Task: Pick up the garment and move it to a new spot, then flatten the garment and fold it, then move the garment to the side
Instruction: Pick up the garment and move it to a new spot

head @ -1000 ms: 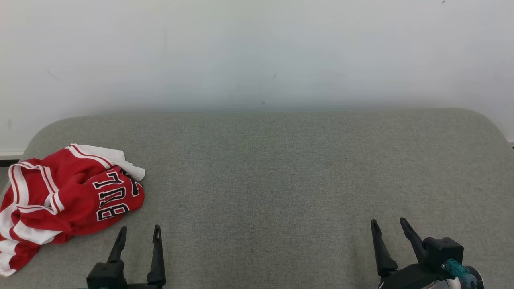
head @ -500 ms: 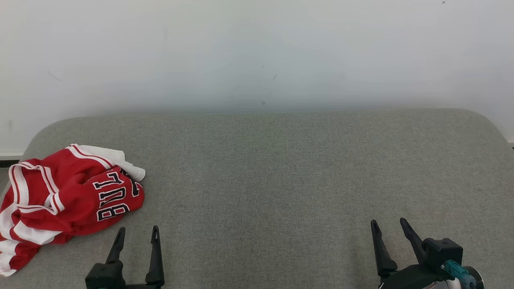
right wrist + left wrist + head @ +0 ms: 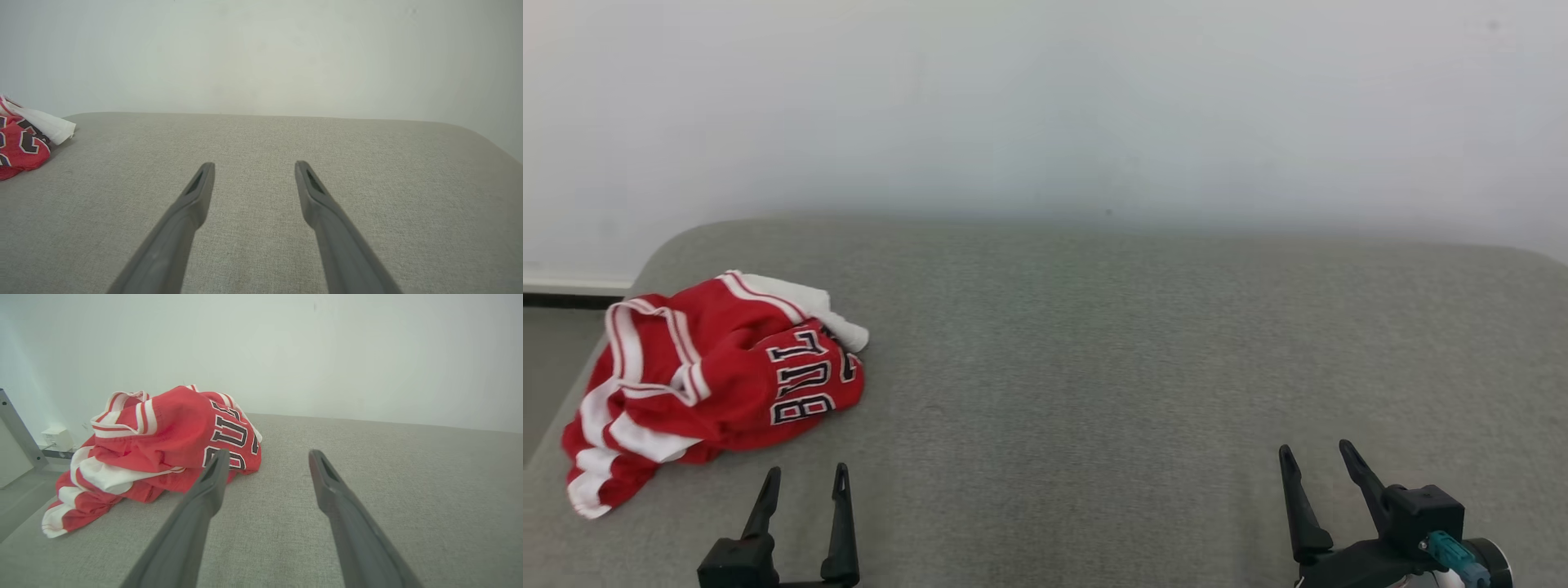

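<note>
A crumpled red garment (image 3: 715, 376) with white stripes and dark, white-edged lettering lies in a heap at the counter's (image 3: 1094, 367) far left corner. Its lowest fold lies just short of the left edge. The counter is covered in grey woven fabric and has rounded far corners. Behind its far edge stands a plain pale wall (image 3: 1045, 106).

At the near edge, close to the left corner, the left fingers (image 3: 840, 514) point toward the far edge. They are spread apart and hold nothing. They sit just near of the garment, not touching it. At the near edge toward the right corner, the right fingers (image 3: 1294, 498) are also spread apart and empty, well away from the garment.

In the left wrist view, the left fingers (image 3: 204, 498) hover low over the grey fabric. The garment (image 3: 163, 441) is piled ahead of them and to the left, with one fingertip overlapping its lettered fold. A small white wall box (image 3: 57, 437) shows past the counter's left edge.

In the right wrist view, the right fingers (image 3: 188, 212) stand apart over bare counter, and a bit of the garment (image 3: 20, 143) shows at the far left.
</note>
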Controlling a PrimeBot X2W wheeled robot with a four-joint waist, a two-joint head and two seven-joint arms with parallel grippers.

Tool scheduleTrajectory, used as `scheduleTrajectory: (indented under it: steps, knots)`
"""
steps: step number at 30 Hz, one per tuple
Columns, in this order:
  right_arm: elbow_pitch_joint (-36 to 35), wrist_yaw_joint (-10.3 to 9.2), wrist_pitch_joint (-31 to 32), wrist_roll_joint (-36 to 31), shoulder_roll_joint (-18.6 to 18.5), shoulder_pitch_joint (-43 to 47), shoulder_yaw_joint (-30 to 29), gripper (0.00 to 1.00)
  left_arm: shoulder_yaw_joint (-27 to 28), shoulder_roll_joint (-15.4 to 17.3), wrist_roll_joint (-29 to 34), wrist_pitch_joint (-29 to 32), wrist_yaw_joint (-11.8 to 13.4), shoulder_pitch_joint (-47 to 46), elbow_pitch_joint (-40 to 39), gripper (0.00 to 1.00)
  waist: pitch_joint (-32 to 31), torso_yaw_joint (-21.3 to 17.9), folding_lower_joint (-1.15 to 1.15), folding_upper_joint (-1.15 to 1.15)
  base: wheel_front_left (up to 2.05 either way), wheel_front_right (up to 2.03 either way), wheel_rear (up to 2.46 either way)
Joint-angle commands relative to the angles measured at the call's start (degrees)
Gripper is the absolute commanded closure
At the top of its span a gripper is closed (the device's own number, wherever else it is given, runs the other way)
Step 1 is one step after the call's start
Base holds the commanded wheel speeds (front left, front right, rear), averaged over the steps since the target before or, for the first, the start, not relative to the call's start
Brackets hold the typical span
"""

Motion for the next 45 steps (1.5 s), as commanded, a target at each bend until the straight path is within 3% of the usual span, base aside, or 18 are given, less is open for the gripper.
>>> scheduleTrajectory:
  steps: [1, 19, 29, 38, 43, 45]
  knots:
    - [-0.2, -0.12, -0.1, 0.4, -0.1, 0.4, 0.3, 0.0, 0.5, 0.2, 0.2, -0.2, 0.2, 0.8, 0.1, 0.0, -0.4, 3.6, 0.0, 0.0, 0.0, 0.0, 0.0]
    - [1.5, -0.12, -1.8, 3.2, -0.1, 0.8, 1.9, 0.0, 3.2, 2.3, 0.8, -0.1, 0.9, 3.3, -1.1, 0.0, -1.4, 20.7, 0.0, 0.0, 0.0, 0.0, 0.0]
    - [3.1, -0.12, -1.5, 2.7, -0.1, -3.8, 5.7, 0.0, 6.7, 1.9, -0.4, -0.1, 3.4, 5.8, -5.8, 0.0, 1.7, 23.1, 0.0, 0.0, 0.0, 0.0, 0.0]
    - [5.6, -0.12, -2.6, 3.8, -0.1, -5.9, 7.4, 0.0, 8.1, 1.6, -0.8, -0.1, 4.0, 7.2, -7.7, 0.0, 2.2, 23.4, 0.0, 0.0, 0.0, 0.0, 0.0]
    - [6.2, -0.12, -3.1, 3.9, -0.1, -5.3, 6.9, 0.0, 8.3, 1.3, -5.0, 1.5, 1.1, 3.5, -5.3, 0.0, 2.1, 23.3, 0.0, 0.0, 0.0, 0.0, 0.0]
    - [6.0, -0.12, -3.0, 3.3, -0.1, -4.7, 6.0, 0.0, 8.7, 1.3, -10.3, 8.3, -1.7, -1.9, -2.3, 0.0, 2.5, 23.1, 0.0, 0.0, 0.0, 0.0, 0.0]
